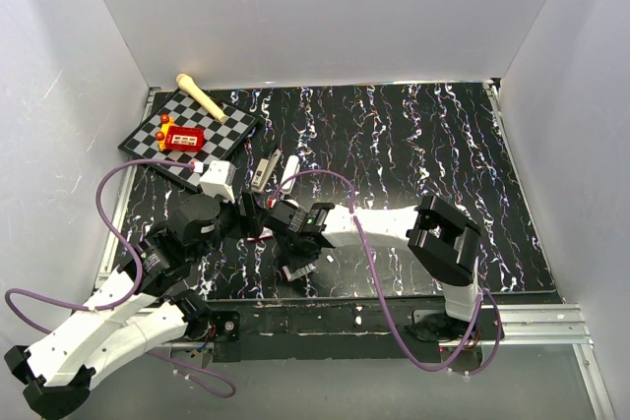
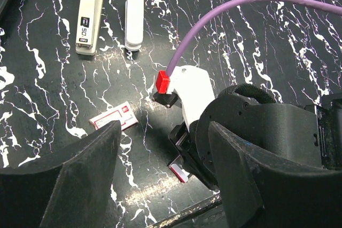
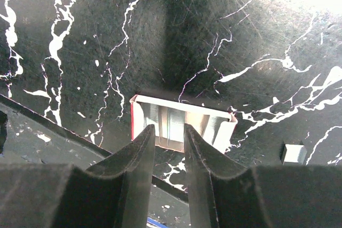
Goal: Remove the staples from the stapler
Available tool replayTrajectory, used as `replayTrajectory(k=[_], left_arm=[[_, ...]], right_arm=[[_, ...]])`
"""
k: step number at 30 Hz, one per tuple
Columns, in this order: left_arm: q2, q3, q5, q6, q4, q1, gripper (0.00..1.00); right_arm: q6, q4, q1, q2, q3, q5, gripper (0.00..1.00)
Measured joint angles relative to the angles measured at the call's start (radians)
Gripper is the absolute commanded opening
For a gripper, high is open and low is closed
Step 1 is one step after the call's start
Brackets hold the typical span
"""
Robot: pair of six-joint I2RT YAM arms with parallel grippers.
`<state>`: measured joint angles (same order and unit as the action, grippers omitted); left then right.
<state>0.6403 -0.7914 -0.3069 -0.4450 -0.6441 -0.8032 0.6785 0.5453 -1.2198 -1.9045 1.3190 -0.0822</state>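
Note:
The stapler [image 1: 262, 172] lies closed on the marbled table beyond both grippers, and it also shows in the left wrist view [image 2: 88, 14]. My right gripper [image 3: 170, 127] hangs tip-down over a small open red-and-white box tray [image 3: 140, 126]. Silvery staples [image 3: 171, 117] lie in that tray. The jaws stand a narrow gap apart, and I cannot tell whether they pinch a strip. In the top view the right gripper [image 1: 293, 265] is near the table's front edge. My left gripper [image 2: 163, 132] is wide open and empty, beside the right gripper's wrist.
A white stick [image 2: 134, 17] lies next to the stapler. A flat red-and-white box sleeve [image 2: 113, 117] lies on the table. A chessboard [image 1: 221, 135] with a red toy and a wooden pestle [image 1: 202, 95] sits far left. White walls surround the table.

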Motion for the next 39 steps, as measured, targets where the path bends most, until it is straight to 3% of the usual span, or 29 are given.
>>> replayTrajectory(k=[10,15,21,39], left_arm=[[0.002,0.0,0.007,0.0,0.001,0.0,0.66],[0.011,0.0,0.008,0.0,0.0,0.0,0.66],[0.013,0.0,0.008,0.0,0.0,0.0,0.66],[0.012,0.011,-0.003,0.002,-0.008,0.0,0.66]], right_arm=[[0.005,-0.021,-0.005,0.082,-0.043,-0.071,0.36],[0.008,-0.033,-0.006,0.14,-0.046,-0.101,0.17],[0.014,-0.03,-0.006,0.138,-0.046,-0.106,0.01],[0.022,0.052,-0.005,0.04,-0.004,-0.087,0.01]])
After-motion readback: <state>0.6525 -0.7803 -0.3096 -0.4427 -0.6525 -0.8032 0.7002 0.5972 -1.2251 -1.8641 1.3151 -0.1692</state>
